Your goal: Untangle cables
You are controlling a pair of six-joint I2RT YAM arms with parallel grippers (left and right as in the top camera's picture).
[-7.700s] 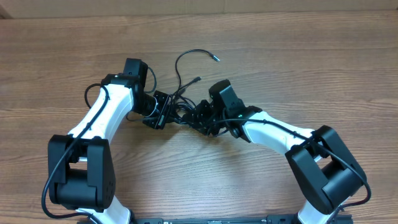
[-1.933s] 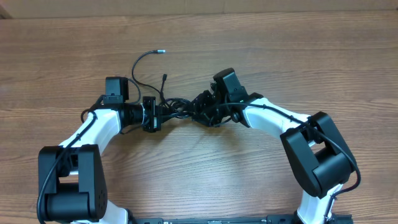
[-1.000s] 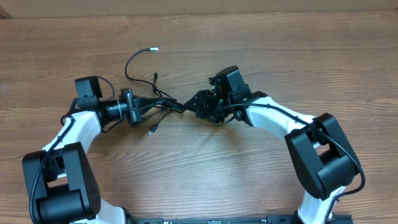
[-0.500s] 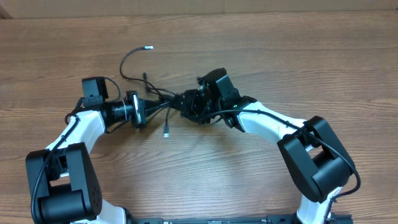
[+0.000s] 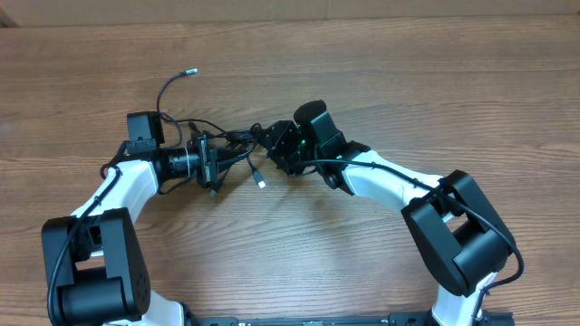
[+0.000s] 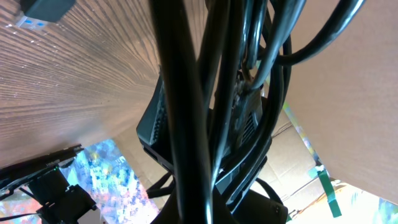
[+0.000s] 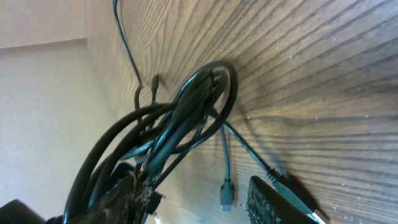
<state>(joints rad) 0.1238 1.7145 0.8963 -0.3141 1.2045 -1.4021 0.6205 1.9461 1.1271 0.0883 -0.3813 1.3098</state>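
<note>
Left wrist view: dark cables (image 6: 181, 93) across frame, plug (image 6: 43, 7) cut off top-left.

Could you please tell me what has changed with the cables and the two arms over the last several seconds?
The left hand, shut on the cables, dragged them leftward, and the right hand followed. One plug has dropped free below them. Both hands remain at the cables, which stay tangled.

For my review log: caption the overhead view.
Left gripper clamps tangled cables over the wood table; right gripper at the bundle's other side.
</note>
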